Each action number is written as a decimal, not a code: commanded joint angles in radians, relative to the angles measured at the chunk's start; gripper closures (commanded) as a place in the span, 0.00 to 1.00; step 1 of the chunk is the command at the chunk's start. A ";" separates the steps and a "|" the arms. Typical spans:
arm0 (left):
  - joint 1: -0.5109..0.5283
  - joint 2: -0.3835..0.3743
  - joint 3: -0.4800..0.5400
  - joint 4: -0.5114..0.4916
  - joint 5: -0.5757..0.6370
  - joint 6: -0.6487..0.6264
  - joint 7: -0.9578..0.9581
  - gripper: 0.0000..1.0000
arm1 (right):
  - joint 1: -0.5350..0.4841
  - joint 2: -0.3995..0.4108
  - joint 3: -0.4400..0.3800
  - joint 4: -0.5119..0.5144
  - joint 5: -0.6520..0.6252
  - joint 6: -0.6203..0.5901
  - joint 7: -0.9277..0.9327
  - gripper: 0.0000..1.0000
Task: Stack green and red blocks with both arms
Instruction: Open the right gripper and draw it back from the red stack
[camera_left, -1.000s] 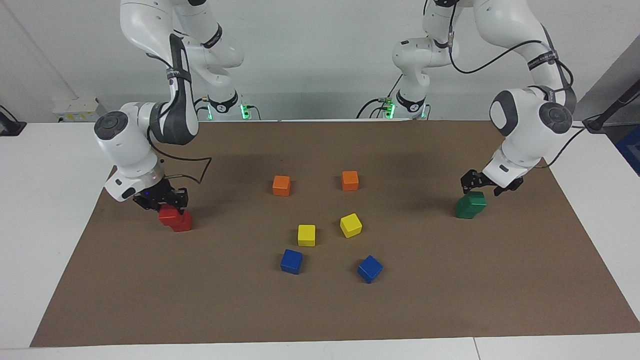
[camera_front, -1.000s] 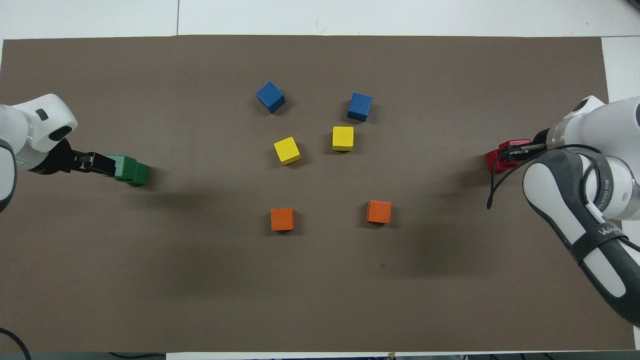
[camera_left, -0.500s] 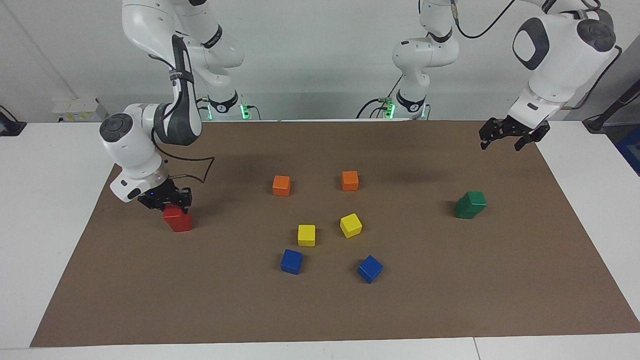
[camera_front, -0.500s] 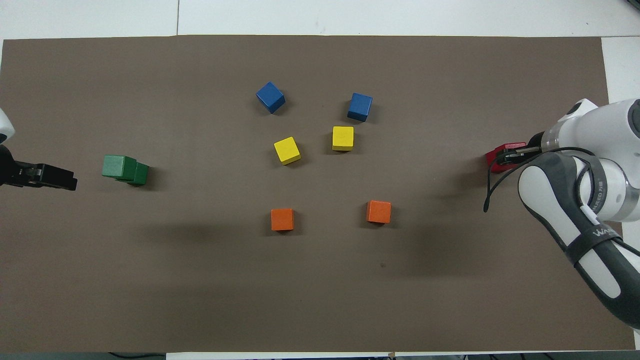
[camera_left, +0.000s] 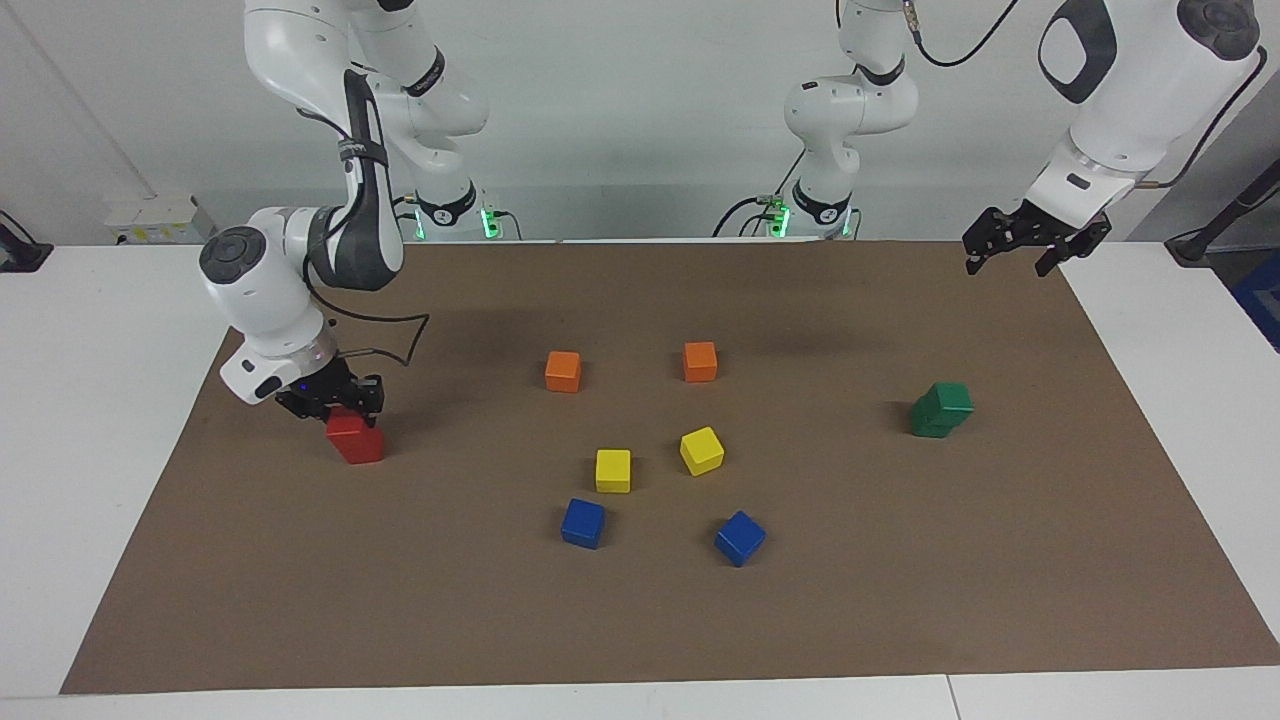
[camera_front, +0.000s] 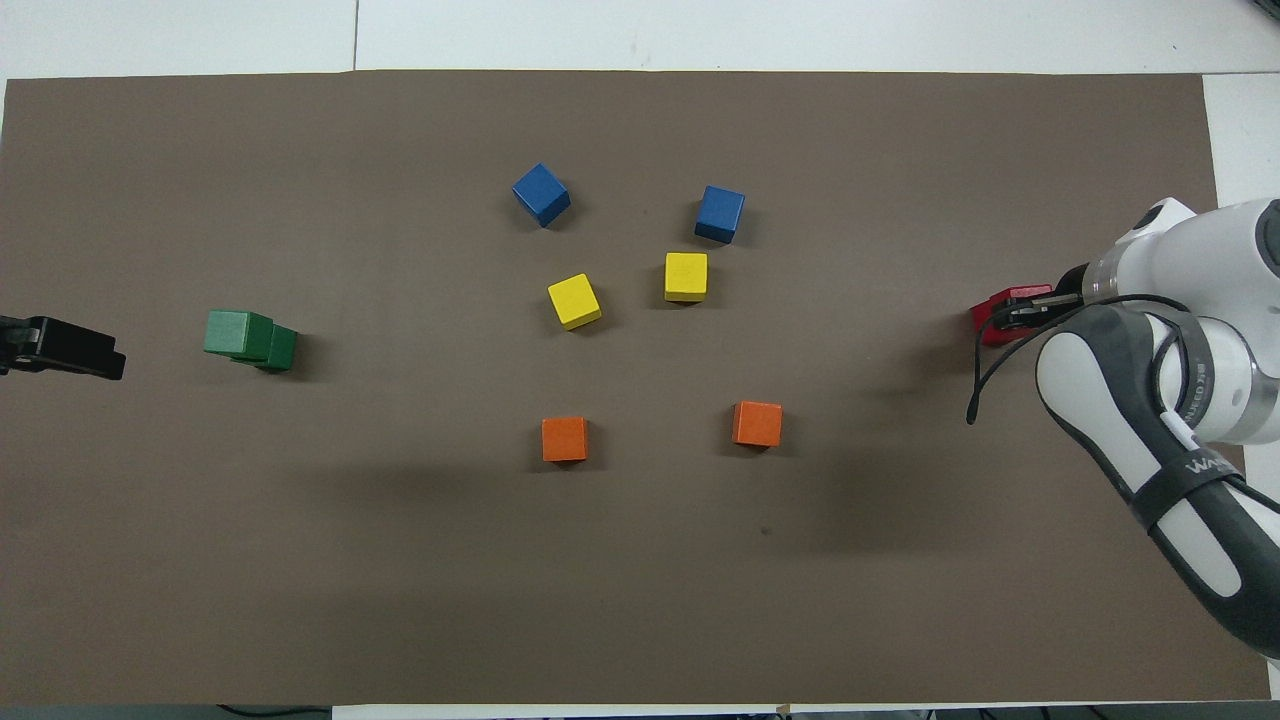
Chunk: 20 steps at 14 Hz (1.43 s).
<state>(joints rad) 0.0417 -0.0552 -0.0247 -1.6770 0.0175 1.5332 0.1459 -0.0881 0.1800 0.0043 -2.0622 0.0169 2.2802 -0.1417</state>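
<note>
Facing view: my right gripper (camera_left: 334, 402) grips the upper red block (camera_left: 349, 427), so I'd release gently, lifting straight; left gripper (camera_left: 1022, 245) hangs open above the green stack (camera_left: 940, 409).

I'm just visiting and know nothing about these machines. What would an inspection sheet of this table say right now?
Surface: brown mat covering a white table.
Job's things: green blocks stacked, the top one skewed, toward the left arm's end; red blocks stacked toward the right arm's end.
Clutter: two orange cubes, two yellow cubes and two blue cubes in mid-mat.
Grippers: left end effector open, raised above the mat's edge; right end effector at the top red block.
Cables: black cable looping off the right arm.
Surroundings: white wall.
</note>
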 joint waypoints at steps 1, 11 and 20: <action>-0.052 0.043 0.015 0.054 -0.008 -0.038 -0.049 0.00 | 0.013 -0.010 0.003 -0.019 0.011 0.016 0.023 0.00; -0.103 0.077 0.094 0.126 -0.025 -0.059 -0.077 0.00 | 0.008 -0.025 0.005 0.042 0.008 -0.065 0.027 0.00; -0.103 0.049 0.094 0.088 -0.024 -0.050 -0.075 0.00 | 0.014 -0.172 0.025 0.145 0.017 -0.226 0.042 0.00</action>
<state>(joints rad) -0.0483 0.0017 0.0567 -1.5707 0.0061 1.4772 0.0800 -0.0712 0.0350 0.0266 -1.9432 0.0192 2.1102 -0.1083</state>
